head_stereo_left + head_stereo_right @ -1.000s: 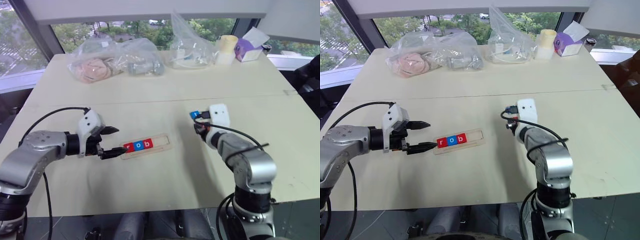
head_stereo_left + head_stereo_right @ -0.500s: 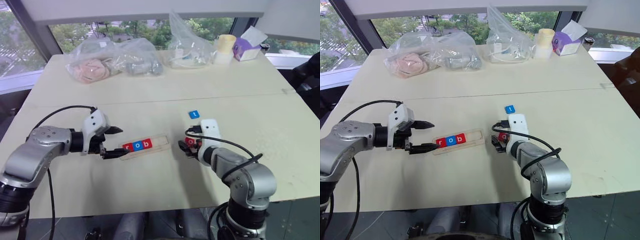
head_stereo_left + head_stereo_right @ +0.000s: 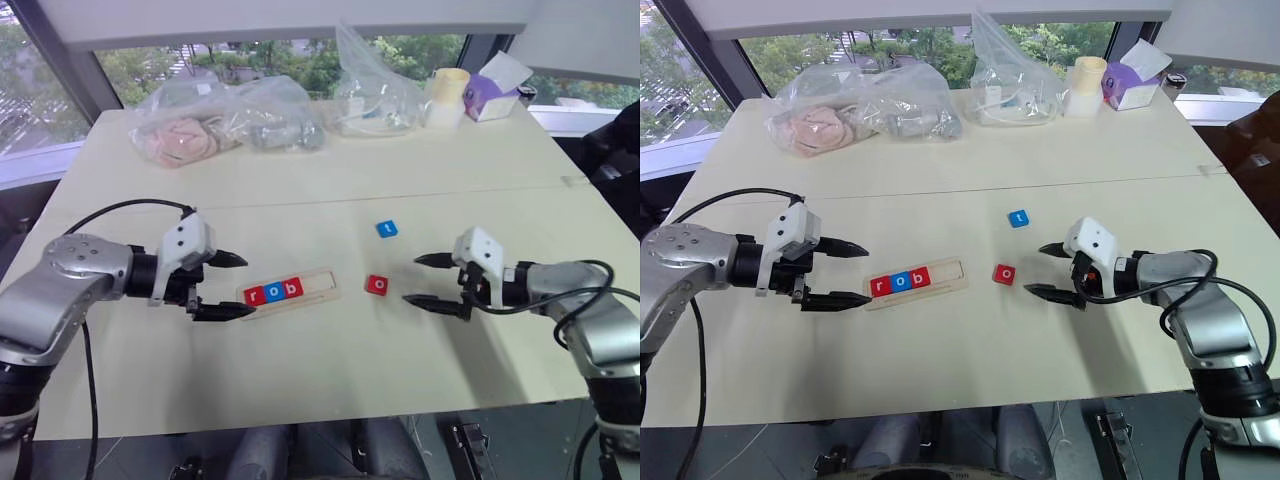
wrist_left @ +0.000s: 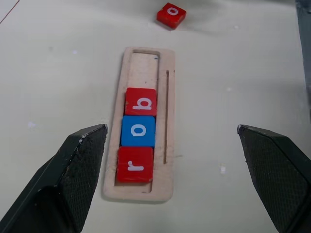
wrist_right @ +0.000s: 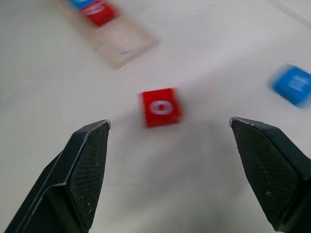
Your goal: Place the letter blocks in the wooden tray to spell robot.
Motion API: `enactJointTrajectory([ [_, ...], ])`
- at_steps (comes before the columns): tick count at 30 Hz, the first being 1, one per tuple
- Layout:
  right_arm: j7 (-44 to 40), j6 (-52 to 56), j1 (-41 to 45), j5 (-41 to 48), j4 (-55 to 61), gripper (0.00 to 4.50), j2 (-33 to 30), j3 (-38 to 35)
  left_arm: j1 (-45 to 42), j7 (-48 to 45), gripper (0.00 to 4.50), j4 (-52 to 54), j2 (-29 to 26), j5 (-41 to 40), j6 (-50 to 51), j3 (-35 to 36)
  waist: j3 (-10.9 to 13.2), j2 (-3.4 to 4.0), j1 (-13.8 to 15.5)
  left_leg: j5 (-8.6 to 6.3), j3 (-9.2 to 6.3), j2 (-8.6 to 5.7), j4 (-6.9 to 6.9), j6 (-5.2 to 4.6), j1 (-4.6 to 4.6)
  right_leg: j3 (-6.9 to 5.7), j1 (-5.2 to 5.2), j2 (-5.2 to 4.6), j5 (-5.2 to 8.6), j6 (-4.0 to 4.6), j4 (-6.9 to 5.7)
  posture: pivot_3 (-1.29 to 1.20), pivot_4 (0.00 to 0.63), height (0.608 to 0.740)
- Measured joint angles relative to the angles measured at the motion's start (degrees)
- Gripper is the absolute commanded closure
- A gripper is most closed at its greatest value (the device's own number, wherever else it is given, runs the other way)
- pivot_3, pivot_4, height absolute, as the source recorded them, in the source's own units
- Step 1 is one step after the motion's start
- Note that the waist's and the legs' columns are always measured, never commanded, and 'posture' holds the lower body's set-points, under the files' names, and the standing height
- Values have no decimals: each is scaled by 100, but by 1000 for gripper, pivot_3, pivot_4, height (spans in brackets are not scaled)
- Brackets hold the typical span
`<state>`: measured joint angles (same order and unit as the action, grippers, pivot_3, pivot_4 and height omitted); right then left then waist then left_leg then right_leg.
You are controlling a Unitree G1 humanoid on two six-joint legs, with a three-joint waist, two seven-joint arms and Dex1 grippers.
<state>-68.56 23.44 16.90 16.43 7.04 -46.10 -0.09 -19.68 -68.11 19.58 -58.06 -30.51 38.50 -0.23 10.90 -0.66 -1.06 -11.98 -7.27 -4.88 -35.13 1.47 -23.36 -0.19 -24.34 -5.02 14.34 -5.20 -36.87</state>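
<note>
Tray [image 3: 940, 282] — r, o, b seated

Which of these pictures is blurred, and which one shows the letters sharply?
Right wrist view: motion blur smears the red o block, the blue block and the wooden tray. Left wrist view: sharp, so r, o and b read clearly in the tray. Both eye views: even daylight, with soft shadows on the table.
</note>
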Motion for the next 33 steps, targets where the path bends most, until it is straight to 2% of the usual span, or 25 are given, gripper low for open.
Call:
enactJointTrajectory([
  [7, -349, -1313, 618, -506, -1389, 446, 410, 744, 375, -49, 0, 634, -228, -267, 167, 188, 5, -6, 28, 0, -3, -5, -1, 1, -3, 3, -2, -5, 0, 2, 3, 0, 150, 740],
  [13, -185, -1632, 860, -721, -2089, 446, 751, 952, 552, 69, 0, 928, -272, -392, 272, 267, 5, -5, 40, 0, -5, -7, -2, 1, -2, 3, -1, -4, 3, 11, 0, 0, 150, 740],
  [15, -32, -1615, 894, -741, -2218, 971, 890, 951, 595, 166, 0, 914, -266, -381, 269, 275, 5, -5, 38, 0, -7, -7, -2, 1, -2, 4, -1, -3, 3, 11, -1, 0, 150, 740],
  [17, 106, -1572, 906, -743, -2246, 1728, 940, 938, 613, 231, 0, 884, -266, -354, 245, 275, 5, -4, 33, 0, -7, -7, -2, 1, -1, 5, -1, -3, 2, 9, -3, 0, 150, 740],
  [18, 142, -1511, 906, -740, -2246, 2378, 941, 917, 631, 243, 0, 873, -266, -332, 240, 275, 5, -4, 35, 0, -7, -7, -2, 1, -1, 5, -1, -2, 2, 9, -3, 0, 150, 740],
  [20, 173, -1378, 898, -714, -2216, 3342, 936, 875, 664, 270, 0, 861, -266, -322, 240, 275, 5, -4, 37, 0, -7, -7, -2, 1, -1, 4, -1, -2, 2, 10, -3, 0, 150, 740],
  [27, 180, -837, 717, -600, -1663, 3350, 938, 852, 616, 271, 0, 679, -266, -246, 133, 269, 5, -4, 32, 0, -8, -7, -3, 1, 0, 4, -1, -2, 3, 11, -6, 0, 150, 740],
  [33, -164, -280, 1846, -382, -1351, 3350, 1334, 1188, 574, 239, 0, 441, -328, -223, 207, 319, 8, 1, -18, 0, -5, 3, -1, 2, 2, 5, -10, 7, -3, 8, -14, 0, 150, 740],
])
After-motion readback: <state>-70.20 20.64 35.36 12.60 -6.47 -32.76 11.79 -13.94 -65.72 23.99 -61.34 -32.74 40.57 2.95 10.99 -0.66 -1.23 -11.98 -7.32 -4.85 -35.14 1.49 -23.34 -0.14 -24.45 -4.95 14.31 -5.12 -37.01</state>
